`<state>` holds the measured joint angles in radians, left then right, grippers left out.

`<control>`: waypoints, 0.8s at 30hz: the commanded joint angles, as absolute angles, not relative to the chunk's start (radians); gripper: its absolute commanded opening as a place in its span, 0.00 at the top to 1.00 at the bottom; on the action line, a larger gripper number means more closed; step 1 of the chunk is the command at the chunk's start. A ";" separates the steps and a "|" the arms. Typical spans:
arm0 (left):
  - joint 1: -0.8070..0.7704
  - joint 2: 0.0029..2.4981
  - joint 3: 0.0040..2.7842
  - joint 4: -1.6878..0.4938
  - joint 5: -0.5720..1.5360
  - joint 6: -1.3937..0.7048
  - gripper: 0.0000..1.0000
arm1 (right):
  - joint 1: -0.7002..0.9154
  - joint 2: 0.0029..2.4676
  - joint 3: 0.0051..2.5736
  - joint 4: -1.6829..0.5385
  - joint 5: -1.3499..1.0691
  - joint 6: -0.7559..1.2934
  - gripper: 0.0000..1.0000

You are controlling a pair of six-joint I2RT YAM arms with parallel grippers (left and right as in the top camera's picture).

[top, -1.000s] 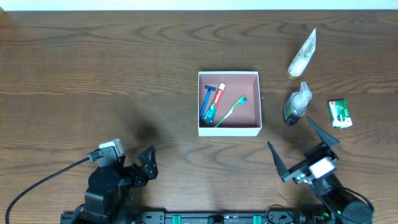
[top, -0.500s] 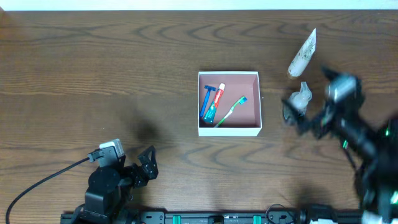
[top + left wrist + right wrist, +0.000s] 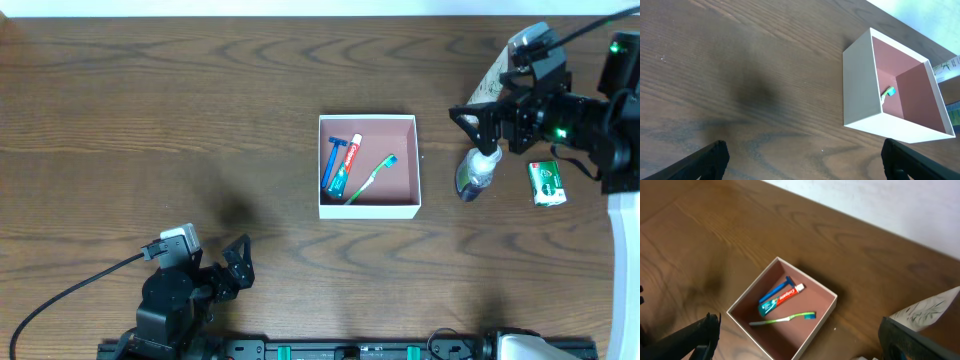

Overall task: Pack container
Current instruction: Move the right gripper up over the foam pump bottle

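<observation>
Open container (image 3: pixel 790 334) on a dark wooden table (image 3: pixel 730 225).
Inside lie a blue razor (image 3: pixel 774 292), a toothpaste tube (image 3: pixel 781 300) and a green toothbrush (image 3: pixel 784 319); a white patterned tube (image 3: pixel 930 310) lies to the right, and wide-spread fingers (image 3: pixel 697 335) fill the near corners.

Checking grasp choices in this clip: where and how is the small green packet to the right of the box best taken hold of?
Grip the green packet across its two long edges, near the middle, coming straight down. It lies flat on the table, apart from the bottle, so its sides look free and its narrow width likely suits the jaws.
</observation>
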<state>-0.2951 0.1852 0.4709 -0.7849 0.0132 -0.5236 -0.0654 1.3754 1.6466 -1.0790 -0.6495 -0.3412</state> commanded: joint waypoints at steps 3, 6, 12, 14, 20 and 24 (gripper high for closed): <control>-0.291 0.181 0.475 -0.785 0.011 -0.521 0.02 | -0.085 1.386 1.668 -1.065 -0.523 -0.295 0.01; -0.291 0.181 0.475 -0.785 0.011 -0.521 0.02 | -0.085 1.386 1.668 -1.062 -0.367 -0.192 0.01; -0.291 0.181 0.475 -0.785 0.011 -0.521 0.02 | -0.085 1.386 1.668 -1.064 -0.327 -0.187 0.01; -0.291 0.181 0.475 -0.785 0.011 -0.521 0.02 | -0.084 1.386 1.668 -1.078 -0.342 -0.187 0.01; -0.291 0.181 0.475 -0.785 0.011 -0.521 0.02 | -0.087 1.386 1.668 -1.209 -0.294 -0.185 0.01; -0.291 0.181 0.475 -0.785 0.011 -0.521 0.02 | -0.087 1.386 1.666 -1.299 -0.273 -0.168 0.01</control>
<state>-0.2955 0.1848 0.4709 -0.7849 0.0132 -0.5236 -0.0654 1.3911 1.6485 -1.2747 -0.3035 -0.1898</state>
